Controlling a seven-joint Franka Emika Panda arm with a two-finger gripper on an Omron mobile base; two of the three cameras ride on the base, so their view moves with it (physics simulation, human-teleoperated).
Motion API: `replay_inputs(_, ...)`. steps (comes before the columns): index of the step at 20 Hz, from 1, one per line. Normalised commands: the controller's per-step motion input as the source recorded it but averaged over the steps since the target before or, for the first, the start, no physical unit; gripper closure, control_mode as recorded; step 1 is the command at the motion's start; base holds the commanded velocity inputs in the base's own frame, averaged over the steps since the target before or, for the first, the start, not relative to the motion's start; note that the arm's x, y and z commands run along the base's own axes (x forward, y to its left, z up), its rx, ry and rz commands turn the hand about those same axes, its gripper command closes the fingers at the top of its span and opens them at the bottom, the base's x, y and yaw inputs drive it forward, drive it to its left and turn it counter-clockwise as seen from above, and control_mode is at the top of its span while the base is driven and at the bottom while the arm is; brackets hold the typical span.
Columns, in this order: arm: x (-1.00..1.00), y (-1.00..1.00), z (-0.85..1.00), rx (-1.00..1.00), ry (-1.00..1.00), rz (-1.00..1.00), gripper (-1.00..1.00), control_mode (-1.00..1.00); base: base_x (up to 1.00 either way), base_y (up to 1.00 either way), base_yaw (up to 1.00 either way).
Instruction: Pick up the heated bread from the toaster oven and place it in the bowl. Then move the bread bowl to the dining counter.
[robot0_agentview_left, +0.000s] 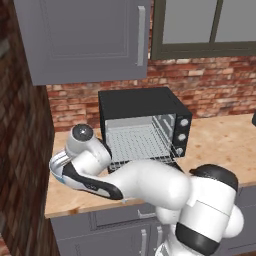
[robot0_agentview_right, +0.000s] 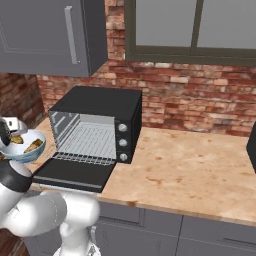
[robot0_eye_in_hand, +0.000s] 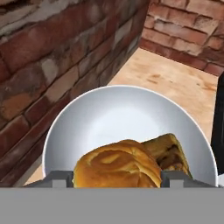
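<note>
Bread (robot0_eye_in_hand: 117, 164) sits in the bowl (robot0_eye_in_hand: 109, 113), by the look of it, so the first half of the job seems done.

From the left base camera, the oven (robot0_agentview_left: 144, 125) stands on the counter (robot0_agentview_left: 225, 145) with its door down and its rack bare. The arm folds low in front, and the bowl's pale rim peeks out at the left beside the wrist.

From the right base camera, the bowl sits on the counter's left end, clear of the oven door, with golden pieces inside. It appears to be resting on the wood, not lifted.

From the hand camera, the golden bun lies in the near side of the bowl, a darker chunk (robot0_eye_in_hand: 171, 153) touching it on the right. The gripper (robot0_eye_in_hand: 117, 177) shows both fingertips spread wide either side of the bun; I cannot tell whether they clamp the bowl's rim or stand free.

What remains, I'd judge, is carrying the bowl to the dining counter.
</note>
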Motion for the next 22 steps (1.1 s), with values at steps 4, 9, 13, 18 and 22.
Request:
replay_inputs(4, 0.49, 0.28, -0.43, 0.0, 0.0, 0.06, -1.0, -1.0, 0.0, 0.0, 0.0)
replay_inputs(9, 0.66, 0.16, -0.3, 0.0, 0.0, 0.01, -1.0, -1.0, 0.0, 0.0, 0.0)
replay_inputs(13, 0.18, 0.02, 0.0, 0.02, 0.0, 0.0, -1.0, -1.0, 0.0, 0.0, 0.0)
replay_inputs(18, -0.23, 0.12, 0.56, 0.0, 0.09, 0.0, -1.0, -1.0, 0.0, 0.0, 0.0)
replay_inputs(22, -0.31, -0.02, 0.37, 0.0, 0.13, 0.01, -1.0, -1.0, 0.0, 0.0, 0.0)
